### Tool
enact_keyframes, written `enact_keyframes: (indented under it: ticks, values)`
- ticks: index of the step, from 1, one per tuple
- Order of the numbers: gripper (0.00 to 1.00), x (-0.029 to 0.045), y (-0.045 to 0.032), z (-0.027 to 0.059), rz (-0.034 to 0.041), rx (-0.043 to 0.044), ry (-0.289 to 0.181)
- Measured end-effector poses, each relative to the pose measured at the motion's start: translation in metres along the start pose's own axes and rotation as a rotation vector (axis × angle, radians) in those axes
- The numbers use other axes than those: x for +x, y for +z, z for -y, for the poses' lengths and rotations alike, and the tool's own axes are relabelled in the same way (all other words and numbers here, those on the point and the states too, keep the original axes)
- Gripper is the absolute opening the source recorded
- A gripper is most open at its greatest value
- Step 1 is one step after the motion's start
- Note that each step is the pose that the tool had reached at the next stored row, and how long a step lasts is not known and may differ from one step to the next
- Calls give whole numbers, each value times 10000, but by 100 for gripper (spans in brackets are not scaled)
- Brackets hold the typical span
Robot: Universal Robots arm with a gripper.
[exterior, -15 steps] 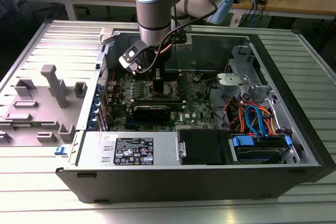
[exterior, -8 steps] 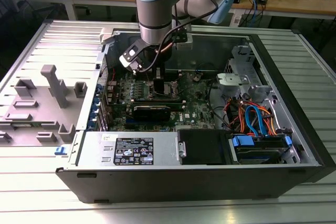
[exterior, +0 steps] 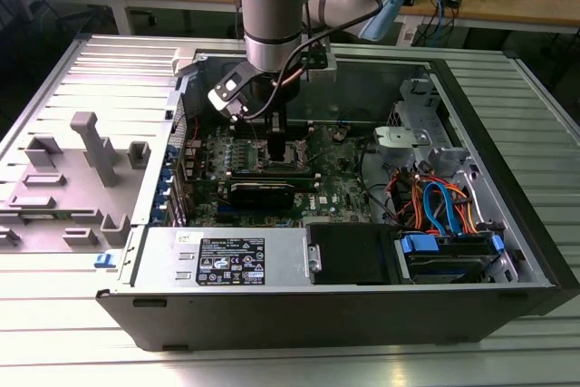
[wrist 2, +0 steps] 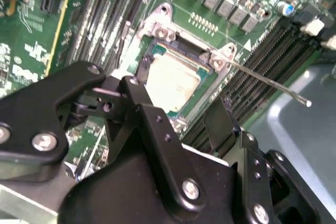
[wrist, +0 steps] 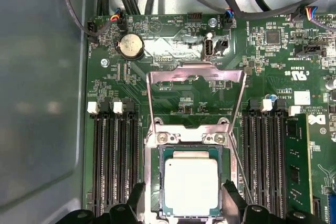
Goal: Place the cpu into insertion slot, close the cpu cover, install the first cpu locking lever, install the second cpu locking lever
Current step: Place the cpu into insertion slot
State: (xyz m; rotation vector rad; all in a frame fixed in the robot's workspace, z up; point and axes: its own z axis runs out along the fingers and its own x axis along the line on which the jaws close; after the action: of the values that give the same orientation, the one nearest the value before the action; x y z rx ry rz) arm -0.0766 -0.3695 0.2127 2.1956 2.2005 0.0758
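Note:
The cpu point(wrist: 191, 184) point(wrist 2: 173, 80), a silver-grey square chip, lies flat in the insertion slot point(wrist: 156, 190) point(wrist 2: 152, 56) on the green board. My gripper point(wrist: 184, 205) point(wrist 2: 173, 100) hovers just above it, open, with one black finger on each side of the chip and a gap to both. The cpu cover point(wrist: 197, 73), a thin silvery frame, stands raised on its hinge beyond the slot. A thin locking lever point(wrist 2: 273, 83) point(wrist: 239, 169) sticks up free beside the slot. In the exterior view the gripper point(exterior: 276, 147) reaches down into the open computer case.
Black memory slots point(wrist: 113, 161) flank the socket, with a green memory stick point(wrist: 296, 166) in one. A coin battery point(wrist: 130, 45) and cables lie beyond the cover. The case holds a power supply point(exterior: 227, 260) and a drive bay with cables point(exterior: 444, 206). Grey fixtures point(exterior: 91, 147) stand outside.

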Motion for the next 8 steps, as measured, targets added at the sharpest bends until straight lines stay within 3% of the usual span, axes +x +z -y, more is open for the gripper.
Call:
enact_keyframes:
  ticks: [8]
  values:
    - [69,-11,4,0,2,6,-88]
